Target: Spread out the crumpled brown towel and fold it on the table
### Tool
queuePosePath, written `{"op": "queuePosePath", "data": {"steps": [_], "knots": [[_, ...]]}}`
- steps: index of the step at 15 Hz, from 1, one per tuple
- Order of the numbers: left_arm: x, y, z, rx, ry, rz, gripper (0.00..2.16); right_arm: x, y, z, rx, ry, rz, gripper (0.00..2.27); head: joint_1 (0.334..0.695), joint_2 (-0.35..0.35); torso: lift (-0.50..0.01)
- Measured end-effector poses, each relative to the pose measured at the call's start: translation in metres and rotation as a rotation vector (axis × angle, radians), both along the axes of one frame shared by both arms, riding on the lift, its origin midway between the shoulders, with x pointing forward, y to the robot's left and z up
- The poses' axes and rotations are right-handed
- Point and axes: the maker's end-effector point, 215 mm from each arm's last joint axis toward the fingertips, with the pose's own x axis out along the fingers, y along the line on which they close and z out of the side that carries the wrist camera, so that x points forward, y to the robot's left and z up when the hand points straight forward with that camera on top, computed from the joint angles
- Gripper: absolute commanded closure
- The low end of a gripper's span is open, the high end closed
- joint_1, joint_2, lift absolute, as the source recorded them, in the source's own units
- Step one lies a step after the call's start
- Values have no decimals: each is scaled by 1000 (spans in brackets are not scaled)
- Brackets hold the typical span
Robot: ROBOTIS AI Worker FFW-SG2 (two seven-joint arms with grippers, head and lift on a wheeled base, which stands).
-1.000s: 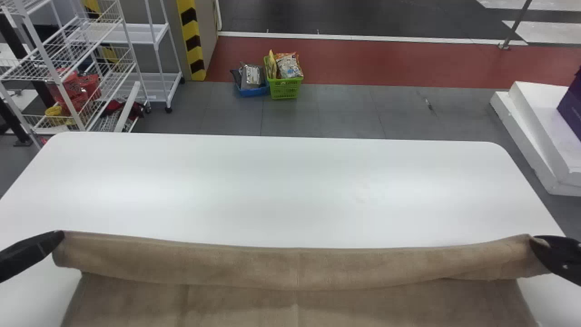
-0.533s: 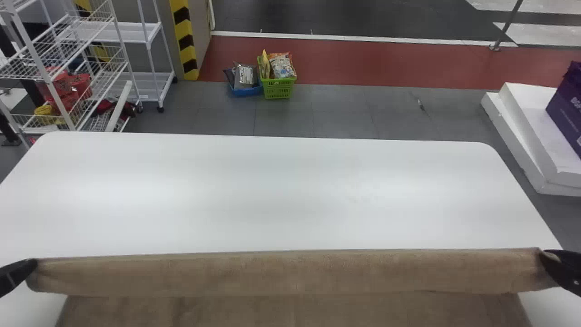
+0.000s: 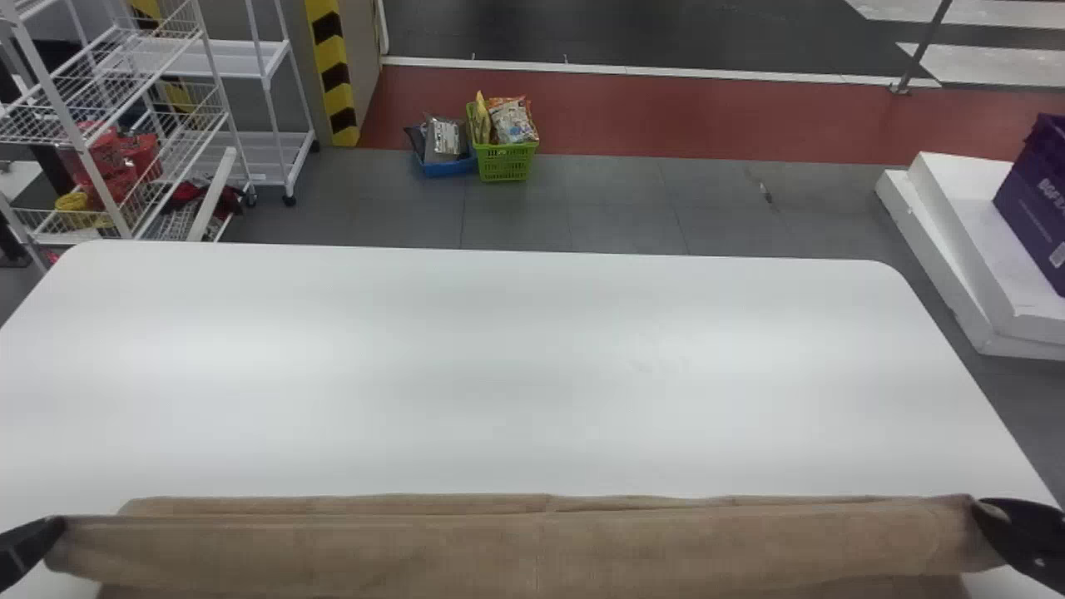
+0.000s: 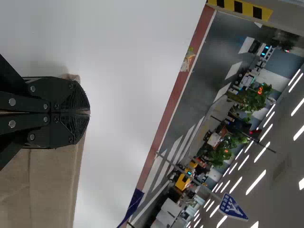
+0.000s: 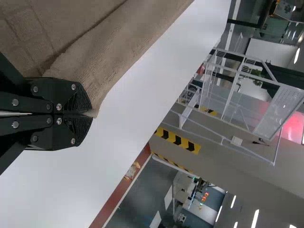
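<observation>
The brown towel is stretched straight between both grippers along the head view's bottom edge, with a second layer showing just behind its upper edge. At its left end my left gripper is shut on the cloth. My right gripper pinches the opposite end. In the left wrist view the left gripper has its fingers together, with towel beneath and beside them. A corner of towel runs into the closed tips of the right gripper in the right wrist view.
The white table stretches away beyond the towel. White wire racks stand past its far left corner. On the floor behind are a green basket and a blue one; white slabs with a purple box lie at the right.
Both grippers have drawn the held towel edge back toward the robot, lower in the head view. A layer behind that edge has come into sight. The head view has shifted slightly.
</observation>
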Motion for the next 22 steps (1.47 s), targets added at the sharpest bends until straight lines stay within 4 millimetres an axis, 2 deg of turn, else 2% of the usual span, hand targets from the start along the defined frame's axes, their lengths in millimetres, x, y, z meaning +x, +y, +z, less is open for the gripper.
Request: {"op": "queuePosePath", "data": {"steps": [6,8,9,11,14,17,19,20,22], "knots": [[-25,4,-12,4,18,10,1777,-16,10,-13,-28,11,35,1308,695,-45,-127],[-30,8,-17,8,18,18,1710,-19,13,-19,-32,17,43,846,695,-33,-127],[-33,12,-20,6,20,26,1629,-21,15,-22,-36,18,48,836,695,-27,-127],[-37,17,-25,1,20,38,1605,-25,15,-28,-42,15,53,603,695,-12,-127],[-45,25,-27,-6,6,50,1605,-32,8,-36,-32,32,42,512,695,-7,-127],[-54,35,-25,-17,-9,74,1318,-42,-9,-35,-16,31,8,427,695,-19,-127],[-56,43,-16,-24,-32,93,616,-42,-21,-25,17,25,-29,427,695,-32,-127],[-56,45,-10,-26,-41,98,522,-39,-25,-22,44,40,-47,424,695,-37,-127],[-54,45,2,-31,-49,98,522,-35,-26,-18,94,69,-73,424,695,-40,-127]]}}
